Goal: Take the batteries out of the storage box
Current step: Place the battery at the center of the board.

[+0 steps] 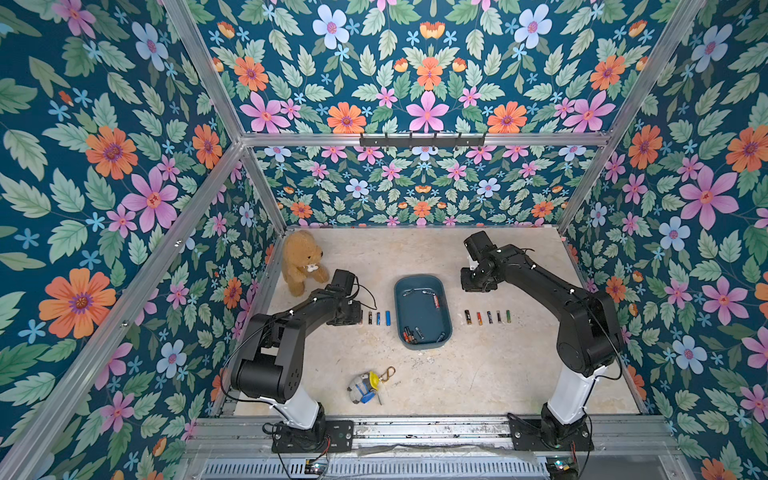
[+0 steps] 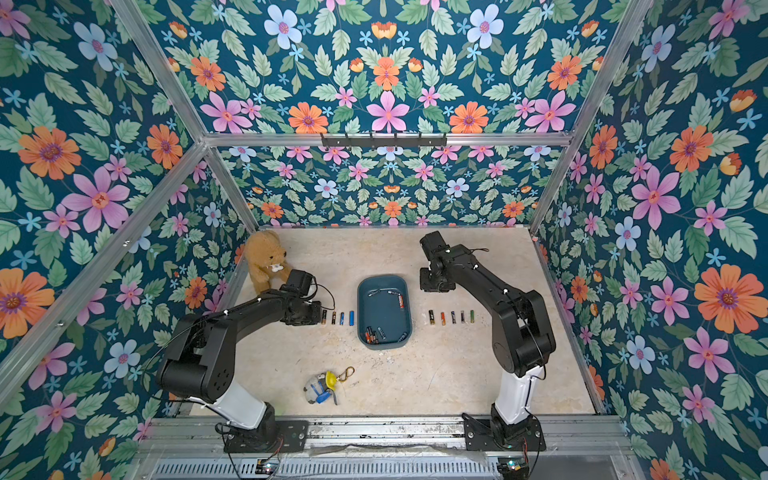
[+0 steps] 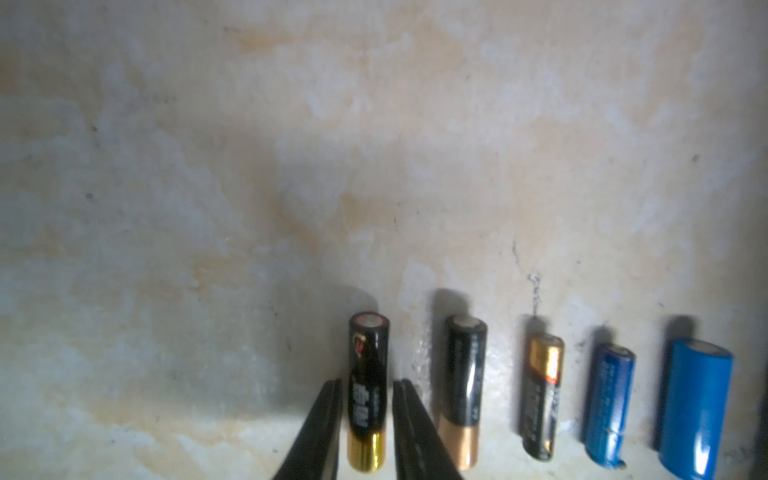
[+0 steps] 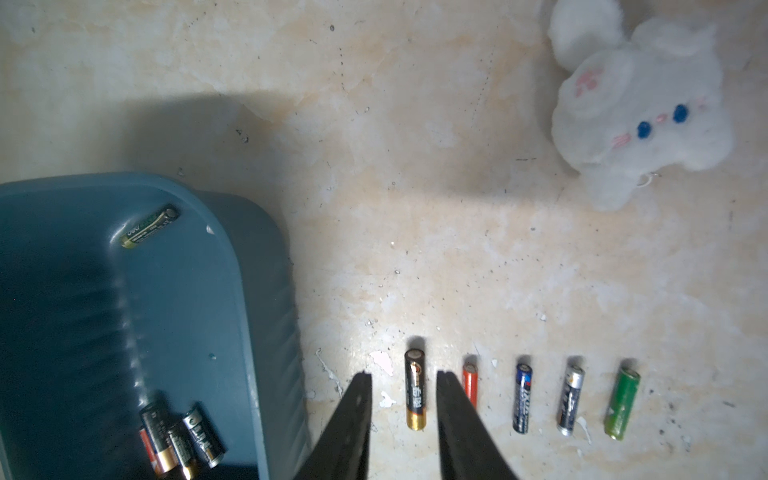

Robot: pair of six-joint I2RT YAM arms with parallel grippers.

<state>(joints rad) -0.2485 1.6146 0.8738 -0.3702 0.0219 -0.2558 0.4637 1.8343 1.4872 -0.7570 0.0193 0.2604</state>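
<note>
While the L arm (image 1: 291, 324) folds fwd from its base, elbow raised and wrist tipped down at the table (image 1: 457, 374), the left gripper (image 3: 368, 384) sits low over the row of cells left of the storage box (image 1: 422, 318). Its jaws are only narrowly parted, straddling a black-gold battery (image 3: 369, 345) that lies flat on the table. Slim gaps show on both sides, so no grip. Next along, parallel and apart: a black-copper cell (image 3: 463, 390), a short copper-black cell (image 3: 542, 395), a slim blue cell (image 3: 609, 403) and a fat blue cell (image 3: 694, 407).

The R arm (image 1: 573, 307) reaches further back, forearm angled in toward the box's far end, wrist bent down. The right gripper (image 4: 403, 374) hangs above the table w/ jaws apart, holding nothing. In the wrist view a second black-gold cell (image 4: 415, 390) lies btwn its fingertips, first in the row right of the box. After it come a red-orange cell (image 4: 470, 382), a blue-black cell (image 4: 523, 399), a silver-black cell (image 4: 570, 401) and a green cell (image 4: 622, 405).

The box sits mid-table btwn both rows. Inside are clustered batteries (image 4: 183, 440) and, apart from them, a green-labelled cell (image 4: 150, 225).
</note>
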